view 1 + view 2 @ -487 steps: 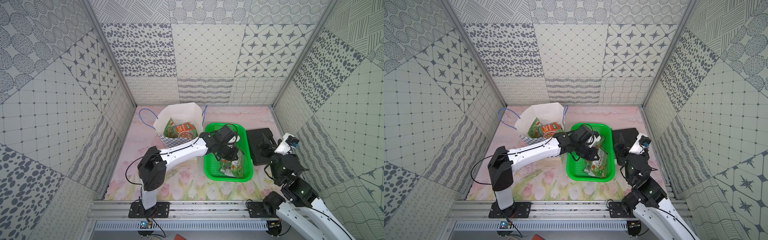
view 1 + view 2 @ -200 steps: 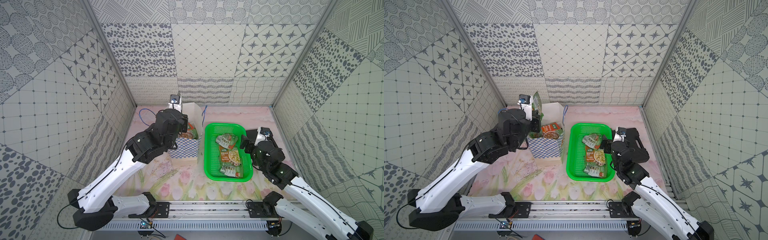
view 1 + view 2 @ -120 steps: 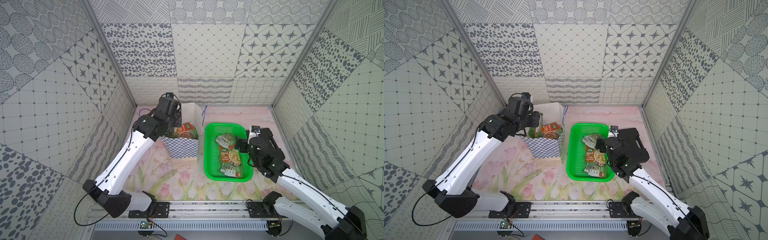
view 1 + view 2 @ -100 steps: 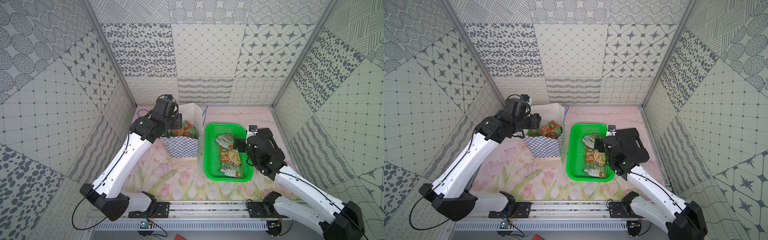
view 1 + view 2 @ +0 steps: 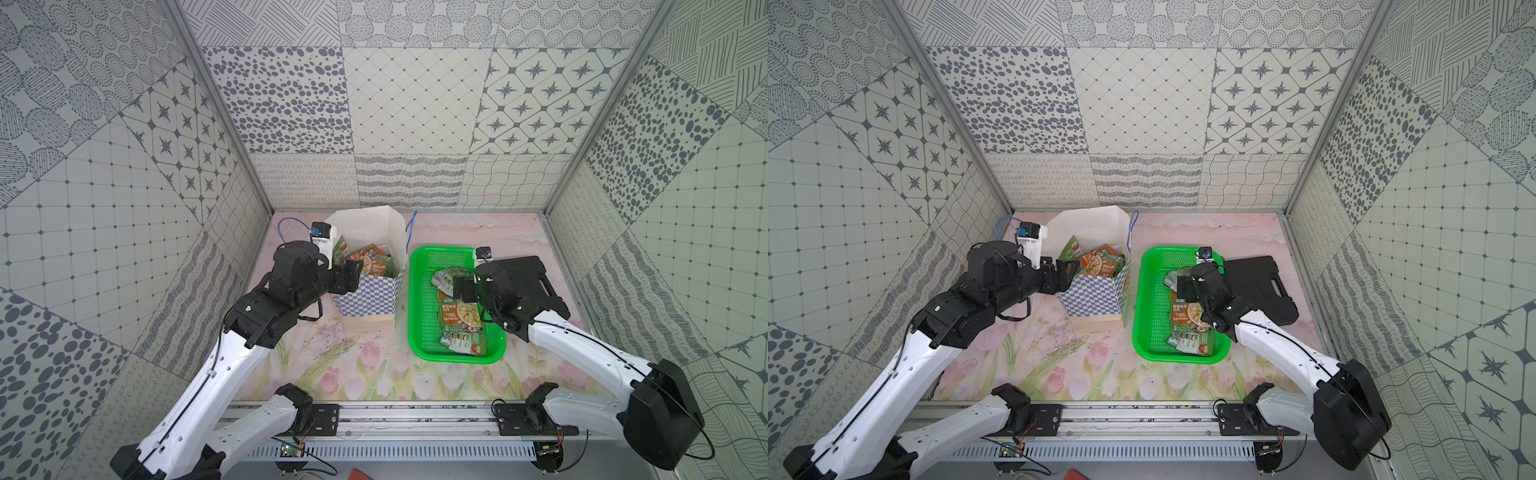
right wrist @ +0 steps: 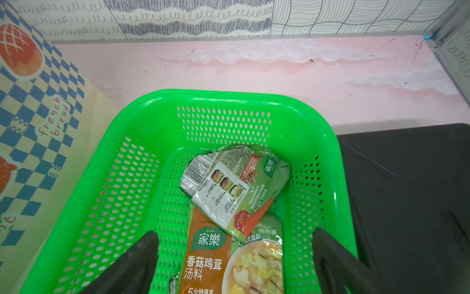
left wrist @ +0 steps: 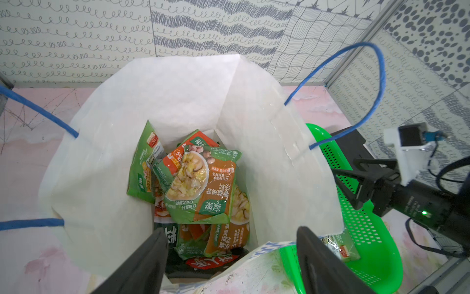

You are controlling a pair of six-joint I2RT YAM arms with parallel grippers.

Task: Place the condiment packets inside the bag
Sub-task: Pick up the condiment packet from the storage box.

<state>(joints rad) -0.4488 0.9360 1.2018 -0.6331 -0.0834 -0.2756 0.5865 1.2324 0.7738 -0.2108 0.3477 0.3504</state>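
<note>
- Left fingers (image 7: 142, 262) stand apart and empty above the bag (image 7: 178, 89), where several condiment packets (image 7: 201, 183) already lie.
- Right fingers (image 6: 132, 264) spread apart over the green basket (image 6: 142, 122); roughly three packets (image 6: 234, 183) there are left to move.

Green mesh basket (image 5: 420, 291) lies just beside a black case (image 5: 536, 270) on floral tabletop (image 5: 365, 365)

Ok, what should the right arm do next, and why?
Probably lower the right gripper onto the crumpled packet in the basket and close: its jaws stand open and empty over it, and that packet lies topmost, not yet in the bag.
</note>
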